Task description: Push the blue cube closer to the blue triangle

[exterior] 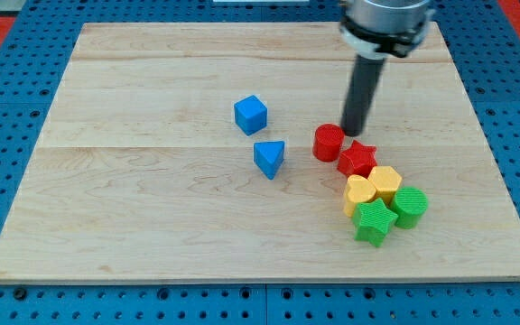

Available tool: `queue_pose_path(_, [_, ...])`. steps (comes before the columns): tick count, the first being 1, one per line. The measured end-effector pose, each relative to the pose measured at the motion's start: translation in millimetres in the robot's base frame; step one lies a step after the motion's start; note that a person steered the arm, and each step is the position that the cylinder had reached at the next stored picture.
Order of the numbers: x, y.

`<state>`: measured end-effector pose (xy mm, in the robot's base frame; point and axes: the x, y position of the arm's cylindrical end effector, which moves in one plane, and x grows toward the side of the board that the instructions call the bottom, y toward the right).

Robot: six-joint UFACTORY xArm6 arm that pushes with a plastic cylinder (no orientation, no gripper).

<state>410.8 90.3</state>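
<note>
No claw here, only my tip (pixel 357 134), just beside the red cylinder (pixel 328 142). The blue cube (pixel 250 115) sits near the blue triangle (pixel 269 158), far-left of it; circle behind and push gently near-right

Our arm (pixel 382 20) is cut off by the view's top, so we see only its bottom part and the rod. The green star (pixel 374 221) hides part of the yellow block (pixel 359 193) behind it, so we cannot tell that block's shape.
</note>
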Motion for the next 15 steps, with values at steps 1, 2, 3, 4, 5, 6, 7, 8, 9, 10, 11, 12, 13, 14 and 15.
queue_pose_path(1, [-12.5, -61.8])
queue_pose_path(2, [-28.1, -120.6])
queue_pose_path(3, [-60.5, -125.2])
queue_pose_path(4, [-83.9, -155.7])
queue_pose_path(5, [-82.9, -213.3])
queue_pose_path(6, [-52.0, -198.1])
queue_pose_path(7, [-40.6, -151.7])
queue_pose_path(8, [-35.4, -128.6])
queue_pose_path(9, [-23.8, -118.0])
queue_pose_path(10, [-14.5, -116.6])
queue_pose_path(11, [-4.2, -116.6])
queue_pose_path(12, [4.9, -116.6])
queue_pose_path(13, [12.6, -116.6])
queue_pose_path(14, [20.5, -116.6])
queue_pose_path(15, [24.8, -116.6])
